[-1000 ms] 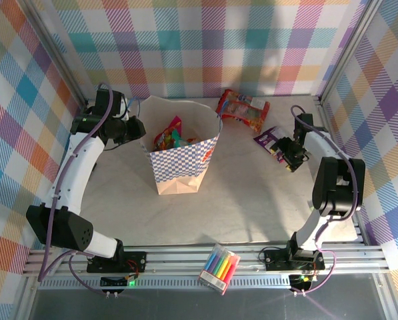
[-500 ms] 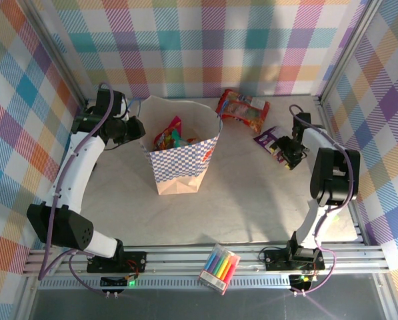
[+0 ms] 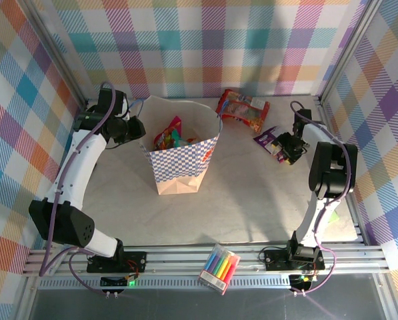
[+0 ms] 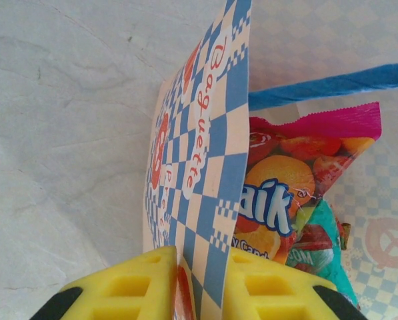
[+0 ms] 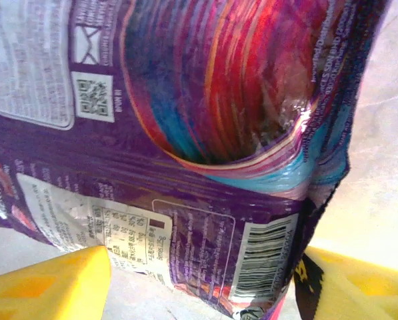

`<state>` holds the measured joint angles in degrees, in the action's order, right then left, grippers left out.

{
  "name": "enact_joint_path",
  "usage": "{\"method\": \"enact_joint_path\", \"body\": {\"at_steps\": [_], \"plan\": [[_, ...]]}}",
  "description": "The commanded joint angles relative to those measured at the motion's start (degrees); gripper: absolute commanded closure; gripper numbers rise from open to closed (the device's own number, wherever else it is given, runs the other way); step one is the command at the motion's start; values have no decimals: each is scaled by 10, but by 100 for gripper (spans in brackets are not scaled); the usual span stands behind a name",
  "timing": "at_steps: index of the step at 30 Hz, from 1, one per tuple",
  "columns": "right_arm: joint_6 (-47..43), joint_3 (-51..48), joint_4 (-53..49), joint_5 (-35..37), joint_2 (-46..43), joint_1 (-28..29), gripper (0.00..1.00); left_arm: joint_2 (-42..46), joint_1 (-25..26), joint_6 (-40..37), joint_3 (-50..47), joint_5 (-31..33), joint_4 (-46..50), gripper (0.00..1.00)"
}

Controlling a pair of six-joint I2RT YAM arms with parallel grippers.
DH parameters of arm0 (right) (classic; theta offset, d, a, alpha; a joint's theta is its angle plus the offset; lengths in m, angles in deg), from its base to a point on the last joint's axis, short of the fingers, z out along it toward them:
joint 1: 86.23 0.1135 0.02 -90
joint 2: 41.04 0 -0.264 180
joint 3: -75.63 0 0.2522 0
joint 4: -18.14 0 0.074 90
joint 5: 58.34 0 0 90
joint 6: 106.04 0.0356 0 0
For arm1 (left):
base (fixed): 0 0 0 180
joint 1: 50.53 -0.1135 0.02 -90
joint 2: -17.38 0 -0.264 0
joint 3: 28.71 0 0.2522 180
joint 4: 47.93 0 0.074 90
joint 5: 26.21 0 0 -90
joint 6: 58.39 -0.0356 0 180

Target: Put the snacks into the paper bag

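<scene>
Up close, the left wrist view has the left gripper (image 4: 202, 261) pinched narrow on the left wall of the paper bag (image 4: 199, 167), one yellow finger outside and one inside. Just past the wall sit a pink-edged candy packet (image 4: 285, 180), a teal packet (image 4: 322, 247) below it and a blue cord handle (image 4: 332, 85) above it. From the top view these show as a small jumble of colour inside the bag (image 3: 182, 163), which stands upright mid-worktop with its mouth open upward. There the left gripper (image 3: 137, 129) meets the rim on the left side.

Over on the right, the right gripper (image 5: 205, 261) stands wide, its fingers either side of the barcode end of a purple packet (image 5: 205, 133). Whether they press it I cannot tell. From above, the right gripper (image 3: 287, 150) sits on the near-right end of that packet (image 3: 269, 138), which lies flat and askew on the worktop (image 3: 239, 200), well right of the bag. A red-orange packet (image 3: 242, 108) lies flat by the far wall.

The left arm sweeps up the left side and bends inward at the wrist. The right arm folds sharply, elbow high, forearm dropping to the packet.

A pack of markers (image 3: 219, 268) rests on the front rail.
</scene>
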<state>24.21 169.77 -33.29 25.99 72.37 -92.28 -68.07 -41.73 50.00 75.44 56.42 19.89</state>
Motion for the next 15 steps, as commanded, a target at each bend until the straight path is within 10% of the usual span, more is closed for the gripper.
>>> {"method": "enact_joint_path", "body": {"at_steps": [1, 15], "plan": [[-7, 14, -19, -6, 14, -4, 31, -7, -4, -6, 19, 3, 13, 77], [-6, -17, -35, -36, 1, -4, 62, -4, -4, -6, 17, 5, 13, 77]]}}
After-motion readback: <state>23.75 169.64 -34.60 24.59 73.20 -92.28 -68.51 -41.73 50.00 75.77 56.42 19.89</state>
